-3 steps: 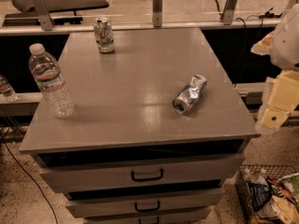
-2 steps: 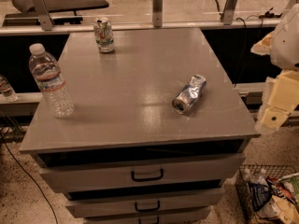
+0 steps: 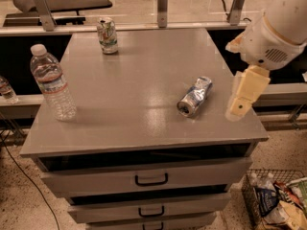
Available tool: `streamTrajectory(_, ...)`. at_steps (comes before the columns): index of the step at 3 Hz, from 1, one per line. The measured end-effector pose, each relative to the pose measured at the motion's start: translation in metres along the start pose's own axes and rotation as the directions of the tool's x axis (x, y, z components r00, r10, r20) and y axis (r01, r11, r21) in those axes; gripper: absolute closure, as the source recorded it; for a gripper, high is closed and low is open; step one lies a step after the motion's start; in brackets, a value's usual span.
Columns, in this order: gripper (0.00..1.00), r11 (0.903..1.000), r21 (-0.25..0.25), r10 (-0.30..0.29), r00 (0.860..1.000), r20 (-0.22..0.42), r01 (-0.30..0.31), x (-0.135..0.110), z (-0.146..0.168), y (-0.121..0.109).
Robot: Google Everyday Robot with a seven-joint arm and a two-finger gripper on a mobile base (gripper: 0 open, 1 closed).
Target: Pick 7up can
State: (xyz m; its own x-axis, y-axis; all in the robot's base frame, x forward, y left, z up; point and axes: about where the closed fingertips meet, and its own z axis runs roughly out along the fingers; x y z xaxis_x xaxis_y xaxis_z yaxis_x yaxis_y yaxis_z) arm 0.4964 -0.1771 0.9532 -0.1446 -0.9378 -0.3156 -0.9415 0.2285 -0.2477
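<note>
The grey table (image 3: 144, 80) fills most of your view. Its top is fully visible, but the stack of drawers (image 3: 144, 178) under it is cut off by the bottom edge at the third one.

In the upper right you see the white arm (image 3: 283, 28). Its upper part runs out of the frame at the top right corner. Below it hangs the cream-coloured tool (image 3: 238, 110), at the right of the frame over the table's right edge, with its tip near the front right corner. It touches nothing. It faces you as one flat block, so you cannot tell whether it is apart or together.

The clear water bottle (image 3: 52, 83) stands upright at the left edge of the table, white cap on. The crushed silver can (image 3: 195, 97) lies on its side right of centre, open end toward the lower left, just left of the tool but apart from it.

The 7up can (image 3: 107, 35) stands upright in the upper left of the frame, near the table's far edge, well apart from the tool and the other two things. Its label marks are hard to make out.

A wire basket (image 3: 249, 195) of wrappers sits in the lower right corner, cut off by the frame. At the far left edge a second small bottle (image 3: 5, 90) is half cut off.
</note>
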Motion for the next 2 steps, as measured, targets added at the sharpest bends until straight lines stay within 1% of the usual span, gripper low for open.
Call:
streamTrajectory(1,0.0,0.9998,0.018,-0.011,0.993,0.12,0.009,-0.044,0.033,-0.039)
streamTrajectory(2,0.0,0.9985,0.052,0.006,0.963,0.271,-0.02,-0.11,0.056,-0.08)
